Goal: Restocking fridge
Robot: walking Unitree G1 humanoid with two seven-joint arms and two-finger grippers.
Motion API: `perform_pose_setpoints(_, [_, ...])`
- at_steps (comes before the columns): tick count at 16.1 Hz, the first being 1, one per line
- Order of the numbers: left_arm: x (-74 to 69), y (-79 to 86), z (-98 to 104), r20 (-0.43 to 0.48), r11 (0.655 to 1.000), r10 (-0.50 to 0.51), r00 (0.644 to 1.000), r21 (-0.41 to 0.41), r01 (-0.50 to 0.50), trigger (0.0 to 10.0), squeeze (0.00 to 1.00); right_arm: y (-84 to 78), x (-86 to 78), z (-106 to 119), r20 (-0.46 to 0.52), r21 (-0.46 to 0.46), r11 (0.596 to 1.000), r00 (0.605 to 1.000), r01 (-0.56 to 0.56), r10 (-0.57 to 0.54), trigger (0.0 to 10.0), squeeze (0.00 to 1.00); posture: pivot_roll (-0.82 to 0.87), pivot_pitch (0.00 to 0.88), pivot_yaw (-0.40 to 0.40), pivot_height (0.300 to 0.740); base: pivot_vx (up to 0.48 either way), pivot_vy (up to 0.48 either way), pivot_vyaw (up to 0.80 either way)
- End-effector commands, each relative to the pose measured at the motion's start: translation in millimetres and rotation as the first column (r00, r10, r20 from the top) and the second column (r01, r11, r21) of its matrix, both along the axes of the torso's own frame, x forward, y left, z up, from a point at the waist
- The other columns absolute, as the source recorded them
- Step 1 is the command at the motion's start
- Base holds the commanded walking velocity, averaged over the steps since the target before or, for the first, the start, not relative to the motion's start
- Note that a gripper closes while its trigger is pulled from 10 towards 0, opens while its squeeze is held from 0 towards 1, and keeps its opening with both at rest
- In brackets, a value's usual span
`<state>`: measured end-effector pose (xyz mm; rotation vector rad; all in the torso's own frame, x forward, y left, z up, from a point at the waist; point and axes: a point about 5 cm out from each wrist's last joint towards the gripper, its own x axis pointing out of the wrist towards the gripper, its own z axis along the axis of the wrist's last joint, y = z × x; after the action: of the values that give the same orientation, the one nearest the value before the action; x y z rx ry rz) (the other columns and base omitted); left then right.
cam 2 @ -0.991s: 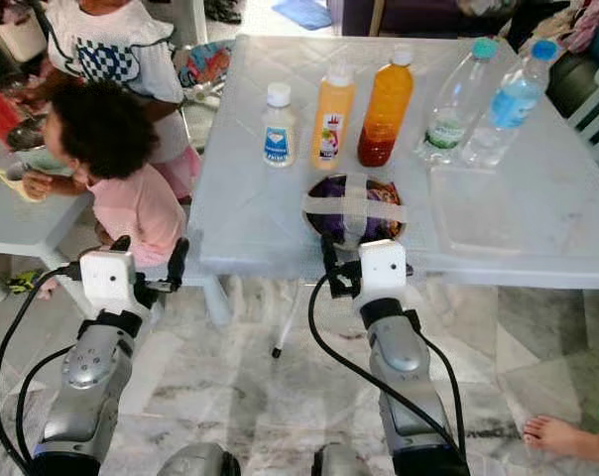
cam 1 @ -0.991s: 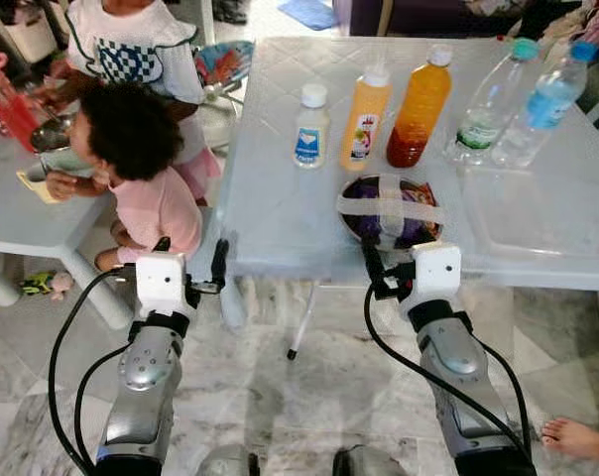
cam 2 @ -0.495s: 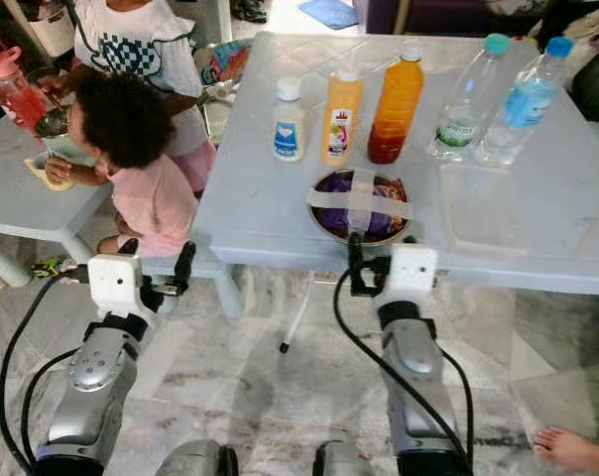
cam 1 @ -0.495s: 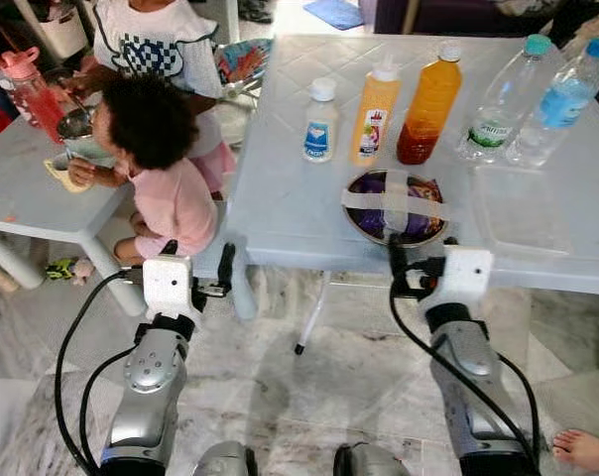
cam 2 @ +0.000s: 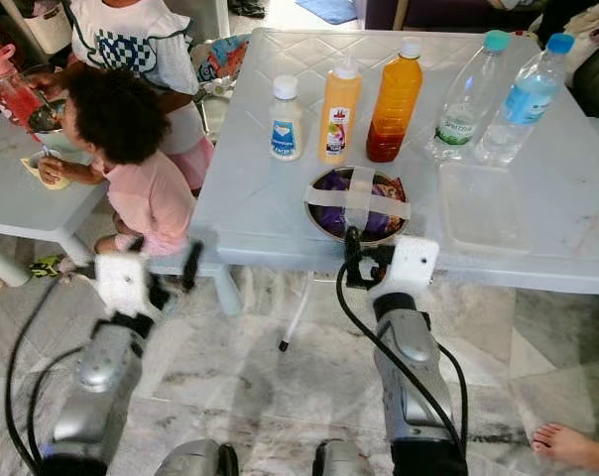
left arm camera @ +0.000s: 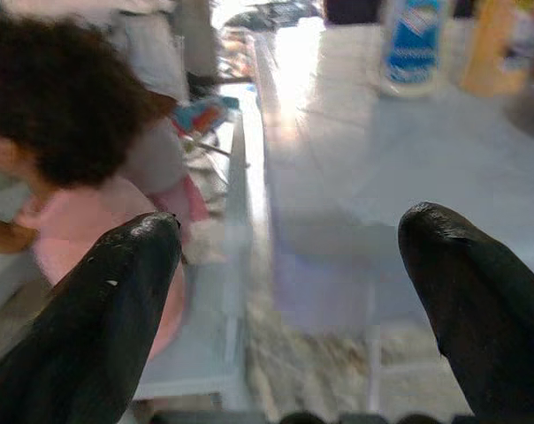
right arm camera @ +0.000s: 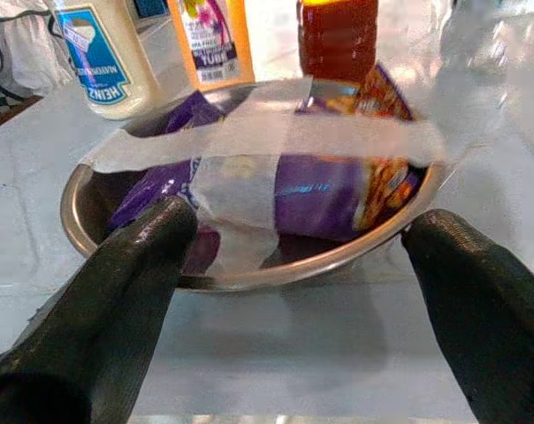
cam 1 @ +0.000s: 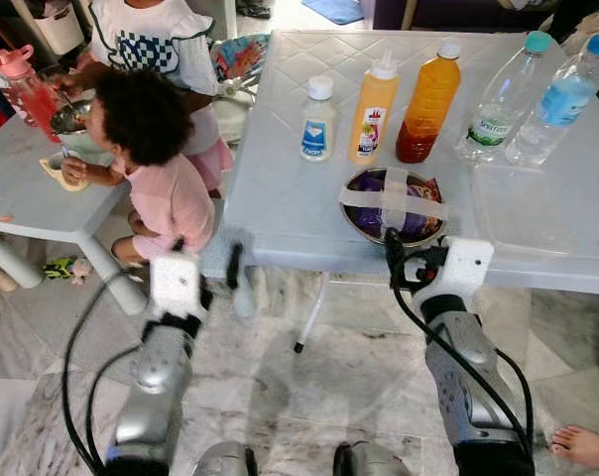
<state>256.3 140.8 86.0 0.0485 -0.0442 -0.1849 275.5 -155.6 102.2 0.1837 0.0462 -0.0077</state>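
You stand before the white table (cam 1: 280, 213), and its near edge is just in front of both grippers. The right gripper (right arm camera: 302, 265) is at this edge with its fingers spread wide, holding nothing; the metal bowl (cam 1: 394, 206) with purple packets under crossed tape sits just behind the edge, directly ahead of it. The left gripper (left arm camera: 289, 291) is also open and empty, near the table's left corner. Beside that corner, two children (cam 1: 151, 149) are very close at a small side table (cam 1: 22, 198); they narrow your room on the left. Behind the bowl you have five bottles in a row: one mayonnaise bottle (cam 1: 317, 120), one squeeze bottle of sauce, one bottle of orange-red liquid and two water bottles (cam 1: 498, 97). To the right of the bowl lies one clear lid (cam 1: 533, 208). A bare foot (cam 1: 582, 446) is on the floor at your far right.
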Motion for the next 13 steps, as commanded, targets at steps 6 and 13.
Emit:
perform_pose_setpoints(6, [0.4,-3.2,6,0.023,1.0,-0.026,0.999,0.017,0.025,10.0,0.0,5.5,12.6,-6,-0.153,0.265,0.962,0.988,0.06,-0.02,10.0,0.0,0.09,0.112,0.035,0.74,0.0,0.0,0.0])
perform_pose_setpoints(13, [-4.0,-0.4,4,0.016,1.0,-0.016,1.0,0.021,0.016,10.0,0.0,14.3,22.9,1,-0.277,0.325,0.944,0.96,0.051,0.044,0.0,0.0,0.09,0.12,0.034,0.74,0.0,0.0,0.0])
